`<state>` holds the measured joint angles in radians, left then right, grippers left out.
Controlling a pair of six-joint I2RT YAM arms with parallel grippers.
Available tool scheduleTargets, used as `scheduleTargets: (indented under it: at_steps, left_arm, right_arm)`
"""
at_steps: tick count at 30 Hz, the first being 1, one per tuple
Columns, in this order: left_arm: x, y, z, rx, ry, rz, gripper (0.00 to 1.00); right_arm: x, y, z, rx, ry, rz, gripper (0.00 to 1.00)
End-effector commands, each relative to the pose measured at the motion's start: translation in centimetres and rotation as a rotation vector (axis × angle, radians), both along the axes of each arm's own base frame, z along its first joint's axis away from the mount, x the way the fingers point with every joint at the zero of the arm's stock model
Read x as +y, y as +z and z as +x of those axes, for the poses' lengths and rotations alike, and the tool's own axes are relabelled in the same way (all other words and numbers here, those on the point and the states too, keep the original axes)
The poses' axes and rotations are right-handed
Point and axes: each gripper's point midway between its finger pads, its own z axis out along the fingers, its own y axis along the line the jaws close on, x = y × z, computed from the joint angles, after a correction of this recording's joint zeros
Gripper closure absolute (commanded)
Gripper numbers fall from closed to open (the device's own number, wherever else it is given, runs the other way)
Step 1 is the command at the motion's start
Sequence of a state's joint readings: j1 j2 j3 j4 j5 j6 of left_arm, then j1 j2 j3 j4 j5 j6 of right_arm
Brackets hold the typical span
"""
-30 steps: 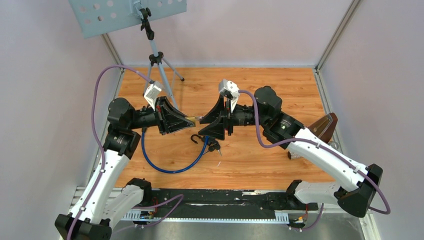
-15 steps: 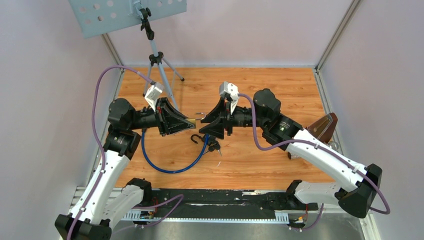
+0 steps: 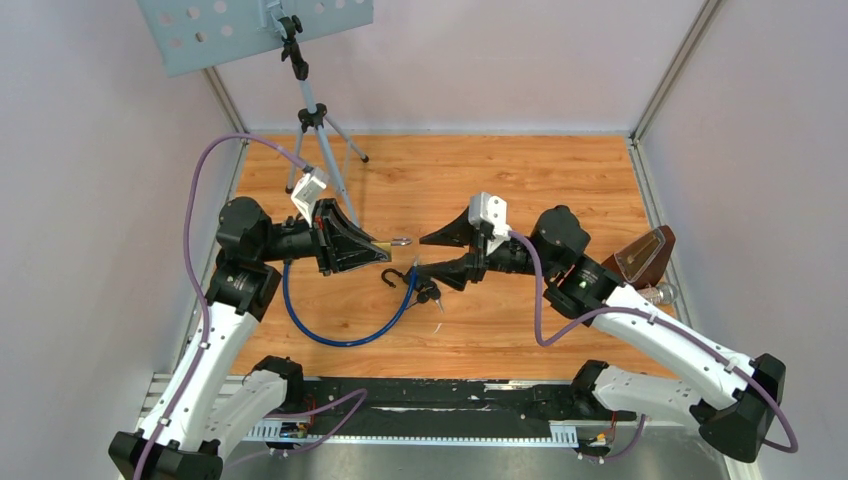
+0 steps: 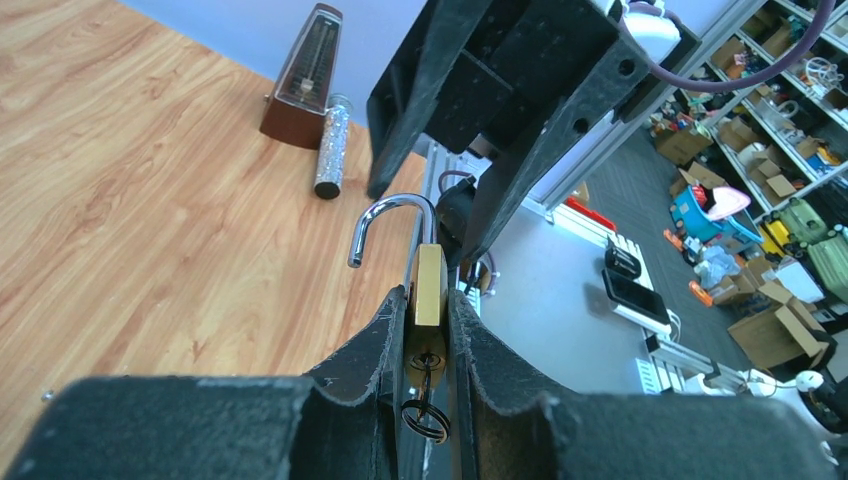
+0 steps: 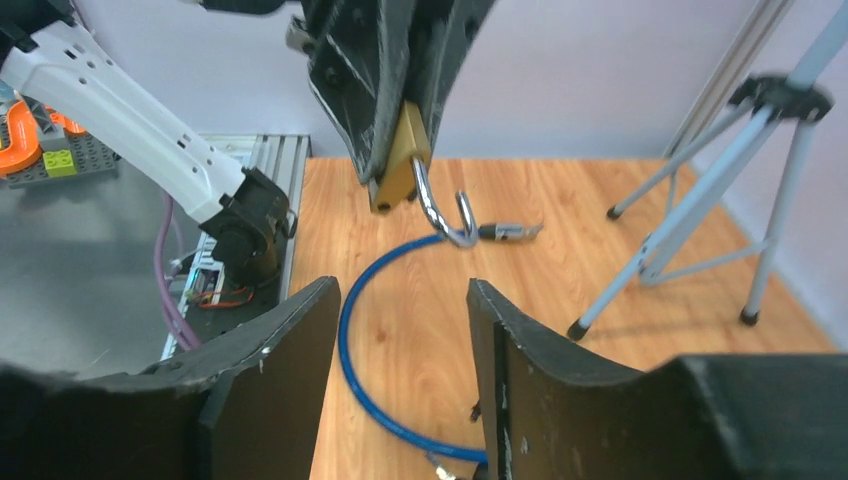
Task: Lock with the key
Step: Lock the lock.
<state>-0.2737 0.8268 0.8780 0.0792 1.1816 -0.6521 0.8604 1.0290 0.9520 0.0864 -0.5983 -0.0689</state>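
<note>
Looking down from the top external view, I see the left arm folded low, its forearm pointing toward the table's (image 3: 560,180) middle. The left gripper (image 3: 377,248) is clamped on a brass padlock (image 3: 382,243) held above the wood. The right arm reaches in from the opposite side. The right gripper (image 3: 433,260) is spread wide and holds nothing, just beside the padlock but apart from it. A blue cable (image 3: 330,338) loops on the table below both.

Left wrist view: the two fingers (image 4: 365,350) pinch the padlock (image 4: 430,285) by its flat faces. Its steel shackle (image 4: 385,212) is swung open, one leg free. A key (image 4: 425,378) with a small ring sits at the underside of the body, between the fingers. The right gripper fills the view beyond the shackle.

Right wrist view: both fingers (image 5: 275,350) stand well apart with only the cable between them. The padlock (image 5: 400,165) hangs ahead of them, with the open shackle (image 5: 440,215) toward this camera.
</note>
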Motion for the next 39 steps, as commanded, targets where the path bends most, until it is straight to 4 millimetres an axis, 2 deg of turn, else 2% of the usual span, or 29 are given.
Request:
scheduleTargets:
  at_steps: [1, 3, 7, 16, 23, 29, 33, 39]
  left_arm:
    - [0.2, 1.8, -1.1, -0.072, -0.026, -0.012, 1.00]
    - [0.2, 1.7, -1.1, -0.064, -0.028, -0.011, 1.00]
    - [0.2, 1.8, -1.3, -0.058, -0.035, -0.010, 1.00]
    - [0.2, 1.9, -1.7, -0.041, -0.054, -0.011, 1.00]
    - [0.2, 1.9, -1.7, -0.035, -0.053, -0.010, 1.00]
    - [0.2, 1.9, -1.5, -0.035, -0.049, -0.009, 1.00]
    - [0.2, 1.9, -1.5, -0.035, -0.050, -0.008, 1.00]
    - [0.2, 1.9, -1.6, -0.037, -0.049, -0.008, 1.00]
  right_arm:
    - [-0.1, 4.4, -1.0, -0.214, 0.065, 0.126, 0.50]
    - [0.5, 4.5, -1.4, -0.219, 0.117, 0.102, 0.52]
    - [1.4, 3.9, -1.0, -0.203, 0.138, 0.079, 0.53]
    - [1.8, 3.9, -0.6, -0.215, 0.135, 0.092, 0.56]
    - [1.3, 4.3, 0.8, -0.237, 0.032, 0.127, 0.39]
    - [1.0, 4.5, 0.5, -0.249, 0.031, 0.149, 0.37]
    - [1.5, 3.7, 0.6, -0.231, 0.055, 0.119, 0.42]
    - [2.3, 3.2, 0.3, -0.209, 0.106, 0.098, 0.63]
